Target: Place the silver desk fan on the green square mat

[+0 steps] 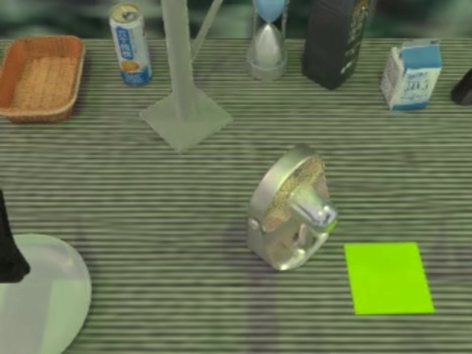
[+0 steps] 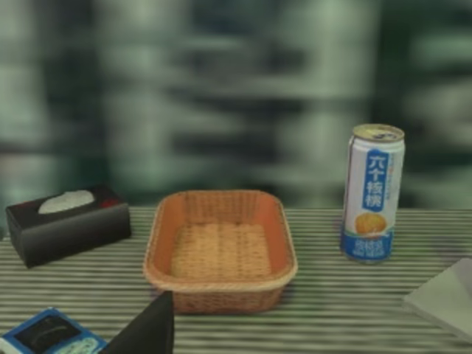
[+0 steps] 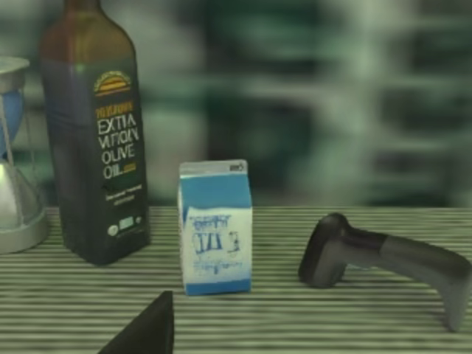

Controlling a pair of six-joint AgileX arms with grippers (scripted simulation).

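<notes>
Jaw tips seen; striped table [image 1: 110,184], blurred backdrop.

A tabletop [image 1: 110,184] covered in fine grey-and-white stripes fills nearly the whole top view, the stripes running from left to right across the frame. Beyond its far edge, in the upper part of both wrist views, the backdrop is a blurred wash of dark green and pale grey patches. The light is soft and even, with a faint shadow on the stripes near the lower centre of the top view.
</notes>
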